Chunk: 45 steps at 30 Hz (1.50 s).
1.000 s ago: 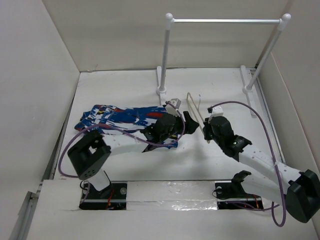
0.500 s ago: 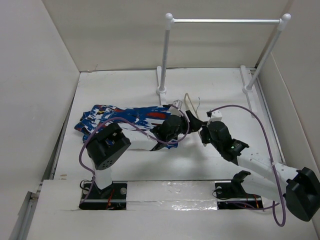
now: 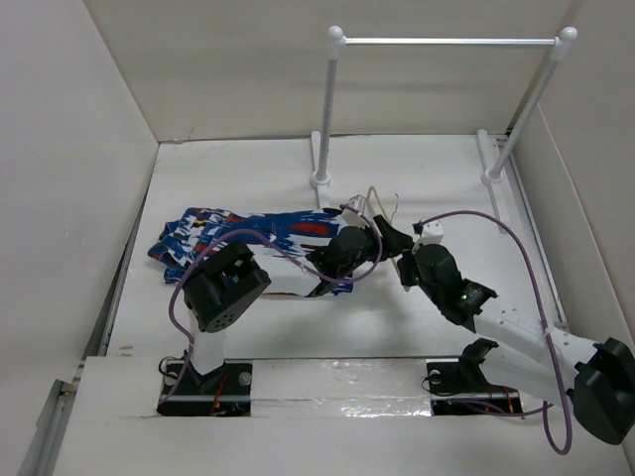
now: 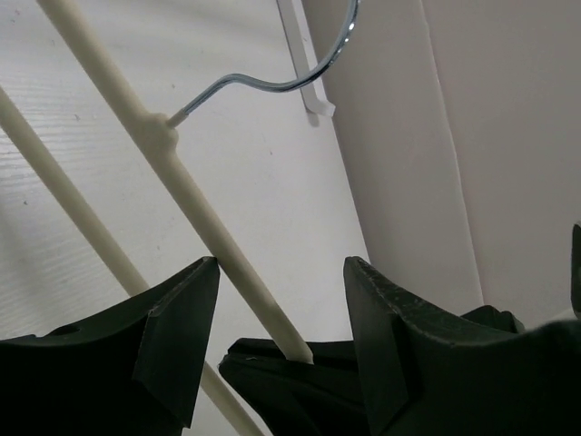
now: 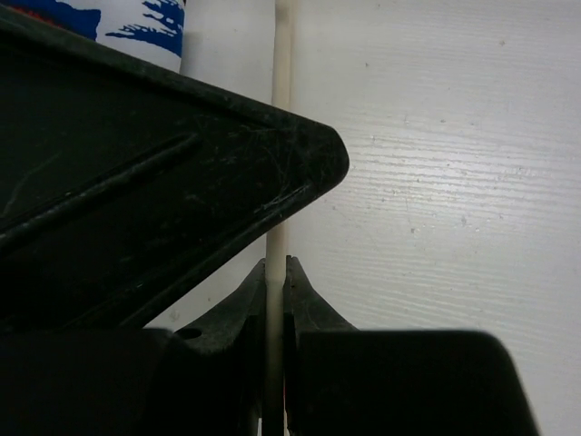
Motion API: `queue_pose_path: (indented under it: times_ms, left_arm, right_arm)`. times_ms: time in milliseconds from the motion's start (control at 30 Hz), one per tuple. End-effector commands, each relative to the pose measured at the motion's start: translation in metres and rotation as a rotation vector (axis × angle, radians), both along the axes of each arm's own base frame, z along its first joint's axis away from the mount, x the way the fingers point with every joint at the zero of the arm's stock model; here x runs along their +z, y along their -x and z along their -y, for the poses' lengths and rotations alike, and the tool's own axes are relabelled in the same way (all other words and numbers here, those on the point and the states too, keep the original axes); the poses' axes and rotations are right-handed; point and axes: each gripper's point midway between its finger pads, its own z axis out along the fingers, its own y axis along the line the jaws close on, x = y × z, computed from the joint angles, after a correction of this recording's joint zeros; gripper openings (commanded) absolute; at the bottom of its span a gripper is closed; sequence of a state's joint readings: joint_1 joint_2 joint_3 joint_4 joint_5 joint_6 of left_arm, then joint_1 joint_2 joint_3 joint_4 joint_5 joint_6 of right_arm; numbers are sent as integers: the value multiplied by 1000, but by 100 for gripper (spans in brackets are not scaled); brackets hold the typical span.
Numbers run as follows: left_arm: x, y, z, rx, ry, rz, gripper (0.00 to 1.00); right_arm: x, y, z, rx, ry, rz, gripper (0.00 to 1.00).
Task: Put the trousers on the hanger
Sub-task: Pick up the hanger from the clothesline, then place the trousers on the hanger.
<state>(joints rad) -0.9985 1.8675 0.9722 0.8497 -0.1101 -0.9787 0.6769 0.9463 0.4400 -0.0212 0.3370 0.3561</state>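
Left end effector (image 4: 277, 295) jaws apart, right end effector (image 5: 275, 272) clamped narrow, the pair close together.

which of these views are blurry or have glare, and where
Top external: sharp, glare on the glossy strip at the near edge. Left wrist: hanger crisp, its hook glinting, left claw in shadow. Right wrist: a near-black shape blocks the left half; table texture sharp.

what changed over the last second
The left gripper moved right, its arm's elbow swinging right too, and its open jaws now straddle the hanger bar without clamping it. Unchanged: the right gripper shut on the hanger, the trousers on the table, the rack.
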Motion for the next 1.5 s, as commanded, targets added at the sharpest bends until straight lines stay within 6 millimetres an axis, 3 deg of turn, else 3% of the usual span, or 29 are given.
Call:
queue_pose_path:
  times_ms: [0, 233, 267, 367, 433, 467, 500, 567, 600, 667, 733, 767, 833, 867, 900, 967, 1000, 1033, 1067, 1100, 1167, 1200, 1267, 1333, 1467]
  left_arm:
    - [14, -1, 11, -10, 49, 7, 54]
    - [-2, 4, 8, -17, 38, -26, 32]
    - [-4, 4, 7, -17, 34, -28, 20]
    - [-10, 7, 1, -10, 23, -36, 0]
    - [-5, 9, -5, -4, 37, -29, 0]
    - [-8, 13, -11, -2, 44, -26, 0]
    - [-3, 16, -14, -7, 60, -19, 0]
    - [-11, 24, -25, -12, 53, -30, 0]
    - [0, 27, -29, -10, 89, -11, 0]
    - [-6, 35, -39, -18, 96, -19, 0]
    - [2, 42, -44, -35, 144, -13, 0]
    - [-7, 48, -52, -34, 136, -26, 0]
    - [0, 51, -60, -22, 186, -11, 0]
    - [-6, 54, -64, -20, 181, -21, 0]
    - [-12, 54, -66, -19, 171, -33, 0]
    - [-23, 54, -73, -1, 156, -61, 0]
    - [-28, 54, -76, 5, 148, -69, 0]
    - [-32, 53, -78, 16, 138, -73, 0]
    - [-38, 55, -80, 19, 125, -81, 0]
    - [-44, 56, -82, 21, 109, -94, 0]
    - [-50, 59, -86, 20, 98, -100, 0]
    - [-49, 60, -87, 18, 103, -95, 0]
    - [-51, 62, -89, 10, 101, -98, 0]
    - [-48, 64, -89, -1, 102, -86, 0]
    - [-51, 64, -91, 4, 73, -83, 0]
  right_arm:
    - [6, 2, -9, 4, -46, 28, 0]
    - [1, 12, -17, 17, -59, 24, 0]
    - [0, 14, -20, 25, -59, 21, 0]
    - [1, 18, -21, 15, -61, 20, 5]
    - [-5, 26, -14, 5, -32, -6, 22]
    - [2, 28, -16, 14, -46, 4, 32]
    - [0, 35, -13, 23, -28, -19, 47]
    - [13, 41, -13, 40, -49, -11, 63]
    - [24, 48, -11, 60, -65, 7, 73]
    - [40, 54, -12, 103, -98, 33, 79]
    - [62, 62, -11, 147, -139, 83, 84]
    - [67, 64, -13, 175, -162, 88, 83]
    - [75, 64, -18, 209, -180, 105, 68]
    - [73, 61, -20, 220, -179, 96, 56]
    - [74, 56, -24, 226, -185, 106, 28]
    - [59, 48, -39, 275, -170, 51, 10]
    - [62, 37, -43, 266, -185, 66, 0]
    - [63, 30, -46, 263, -185, 63, 0]
    - [50, 23, -49, 254, -157, 23, 0]
    - [54, 13, -51, 245, -170, 47, 6]
    - [56, 8, -66, 306, -217, 57, 32]
    - [55, 5, -80, 356, -237, 63, 53]
    - [48, 4, -89, 400, -249, 37, 58]
    - [31, -1, -98, 415, -247, -3, 59]
    - [21, -3, -110, 446, -309, -16, 58]
